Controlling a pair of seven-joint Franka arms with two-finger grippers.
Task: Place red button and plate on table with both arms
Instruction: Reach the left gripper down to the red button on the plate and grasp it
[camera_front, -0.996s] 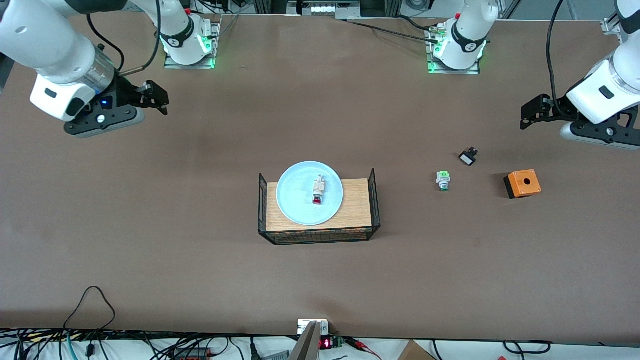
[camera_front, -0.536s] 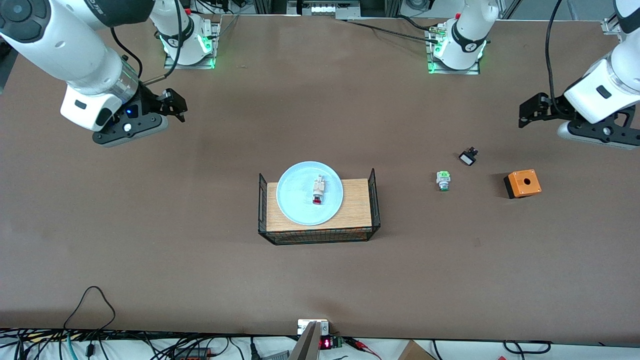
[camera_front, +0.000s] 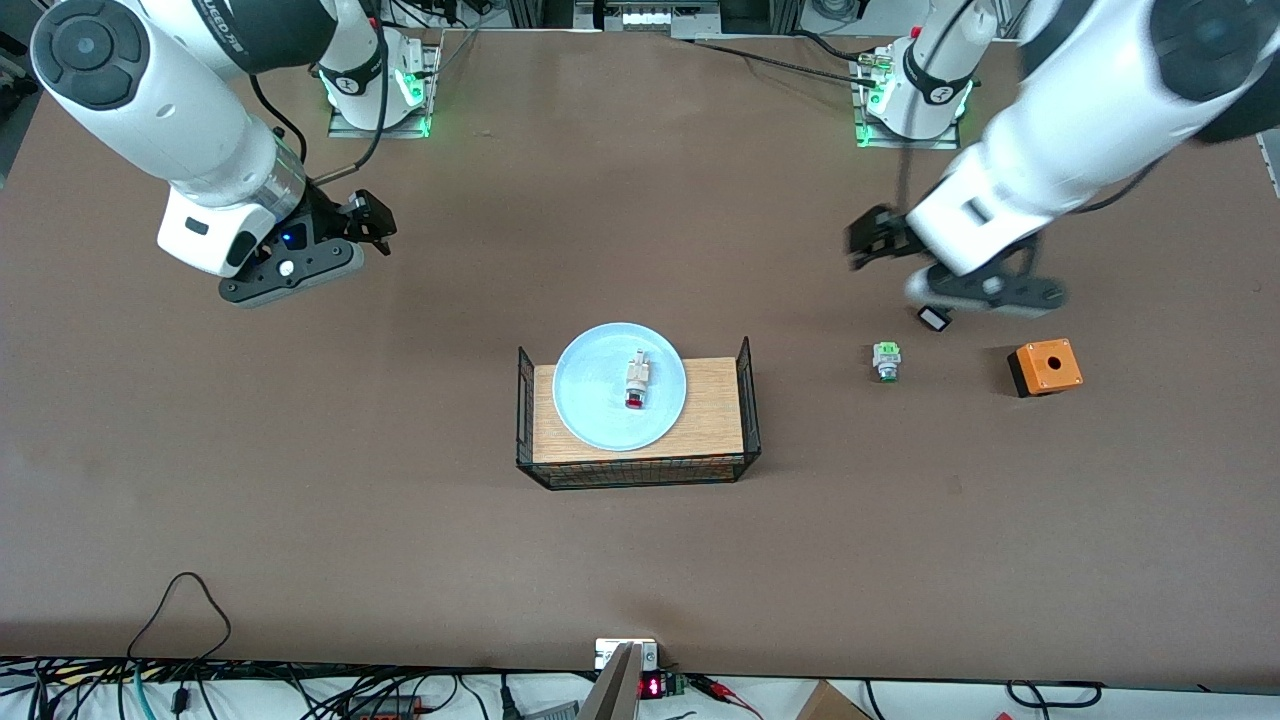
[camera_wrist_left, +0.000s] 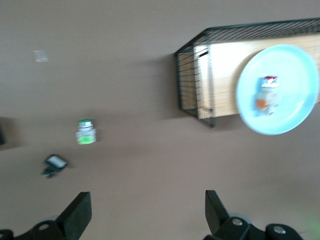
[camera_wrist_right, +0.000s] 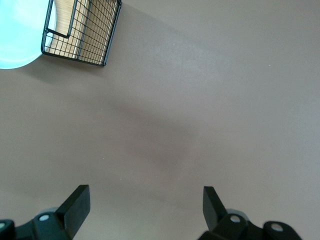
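Front view: red button (camera_front: 636, 380) on plate (camera_front: 600, 410); both hands spread, empty.

- Left arm (camera_front: 1040, 150): motion-blurred in front view; its wrist partly covers the small black part (camera_front: 934, 318).
- Plate (camera_wrist_right: 12, 35): cut by right wrist view's edge.
- Red button (camera_wrist_left: 267, 94): blurred in left wrist view.

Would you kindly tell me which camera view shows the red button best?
The front view: the red button lies sharp and whole on the plate, red cap toward the camera. The left wrist view shows it blurred. The right wrist view shows only the plate's edge, no button.
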